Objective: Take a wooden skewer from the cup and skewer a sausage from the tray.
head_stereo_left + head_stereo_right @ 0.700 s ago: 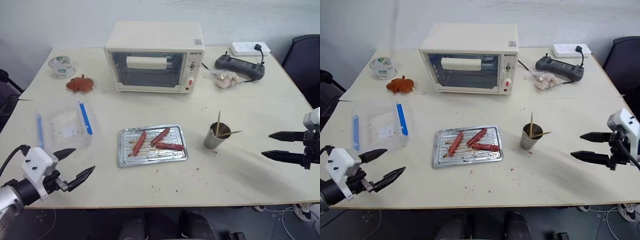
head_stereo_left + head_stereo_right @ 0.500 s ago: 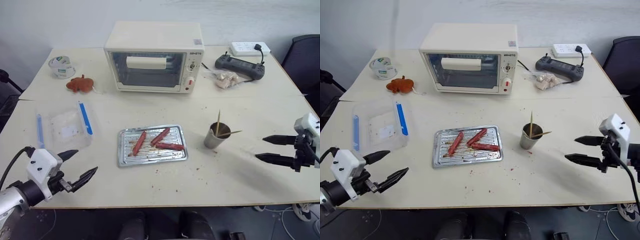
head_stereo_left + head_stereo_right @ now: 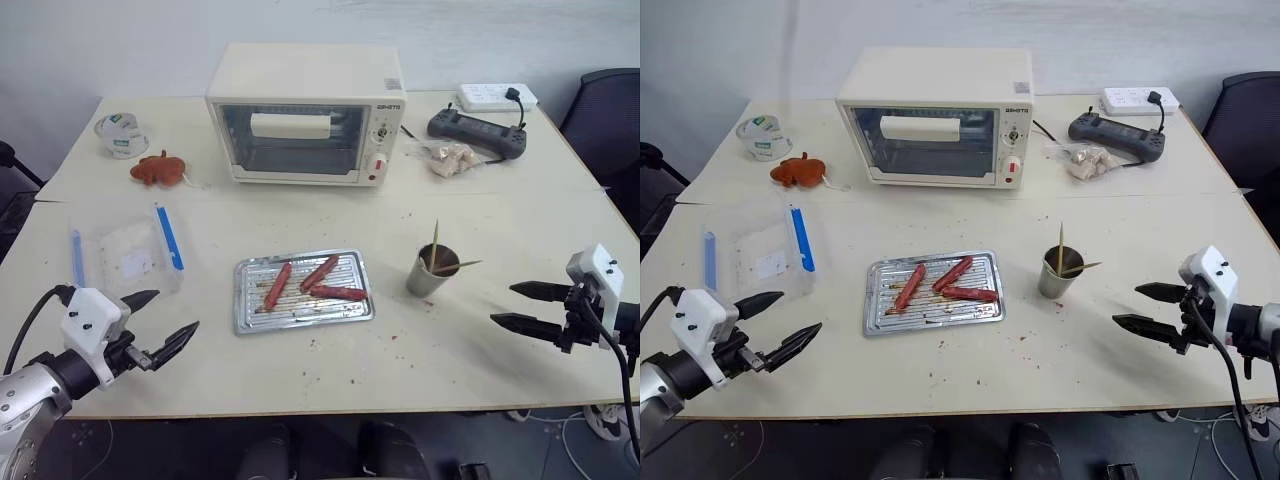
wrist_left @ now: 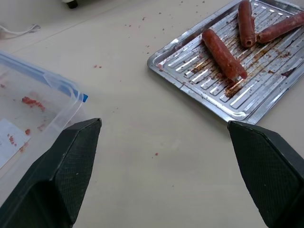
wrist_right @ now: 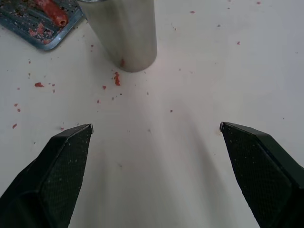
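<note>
The right hand [image 3: 1145,309] is wide open and holds nothing, low over the surface [image 3: 1120,220] to the right of the cup [image 3: 1056,274]; the left hand [image 3: 775,321] is also wide open and empty, near the front edge, to the left of the tray [image 3: 876,314]; the wooden skewer [image 3: 1060,247] stands upright in the cup, another leans to the side; three sausages lie in the tray, the left sausage [image 3: 910,286] apart from the others; I think the right hand should approach the upright stick and pinch it near the top, without pushing the cup; the pale surface has crumbs, and a toaster oven [image 3: 936,117] stands behind.
</note>
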